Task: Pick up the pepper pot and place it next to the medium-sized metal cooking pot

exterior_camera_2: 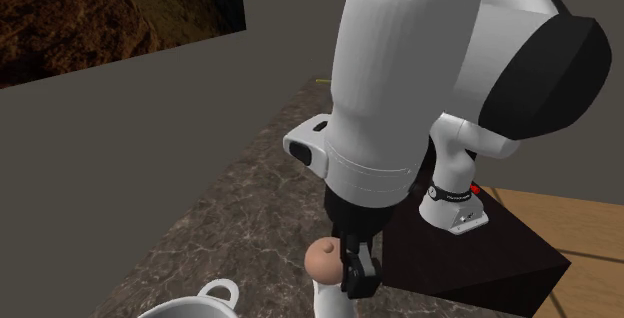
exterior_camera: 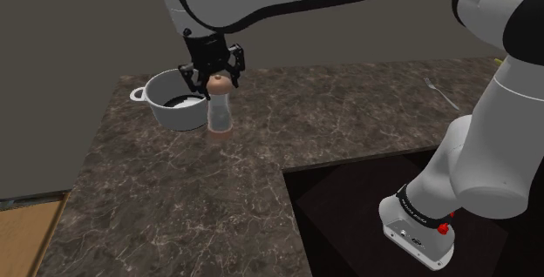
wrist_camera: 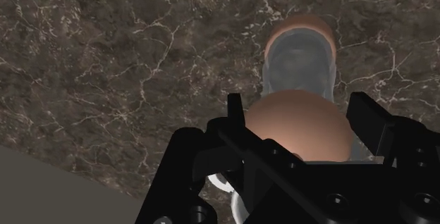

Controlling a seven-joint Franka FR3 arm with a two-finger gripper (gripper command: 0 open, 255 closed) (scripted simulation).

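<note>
Gripper [exterior_camera: 214, 83]: released, fingers spread astride the pepper pot's knob.
Pepper pot [exterior_camera: 220, 114]: upright on marbled counter [exterior_camera: 174, 197].
Cooking pot [exterior_camera: 177, 114]: just beside it.

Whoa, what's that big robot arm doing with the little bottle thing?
The white robot arm has its black gripper right over the brown knob of the pepper pot, a clear shaker. The pepper pot stands upright on the dark marbled counter, close beside a white cooking pot. So it looks about where it belongs, though I can't tell if the gripper is holding it.
</note>
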